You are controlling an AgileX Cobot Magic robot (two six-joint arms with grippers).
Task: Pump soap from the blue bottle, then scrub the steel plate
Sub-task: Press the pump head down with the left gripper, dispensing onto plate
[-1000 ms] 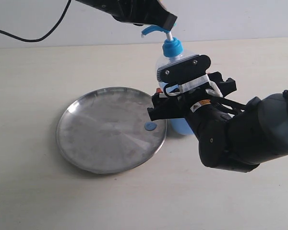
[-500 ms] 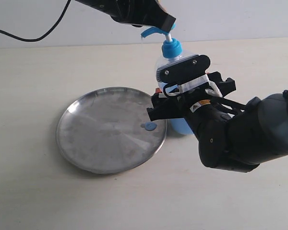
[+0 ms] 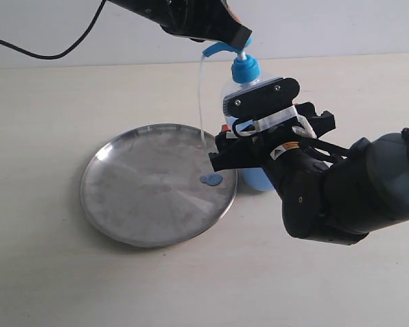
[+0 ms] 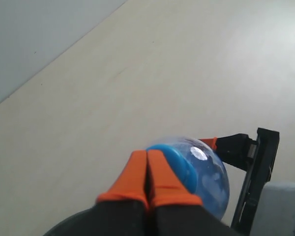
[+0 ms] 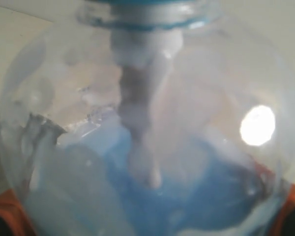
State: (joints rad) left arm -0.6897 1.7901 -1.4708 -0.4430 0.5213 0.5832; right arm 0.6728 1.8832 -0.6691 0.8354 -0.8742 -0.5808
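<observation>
Tabletop [image 3: 54,272] carries plate [image 3: 143,204] just beside right pincer [image 3: 249,129], which grips the bottle [image 3: 245,70] wide round its body, left pincer [image 4: 147,172] above it, tips shut together on the pump, soap [image 3: 211,179] blob on plate by right pincer.

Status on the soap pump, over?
Left pincer shut atop blue bottle; right pincer clamps its body. Thin strand falling, soap blob on steel plate. Nothing blocking.
</observation>
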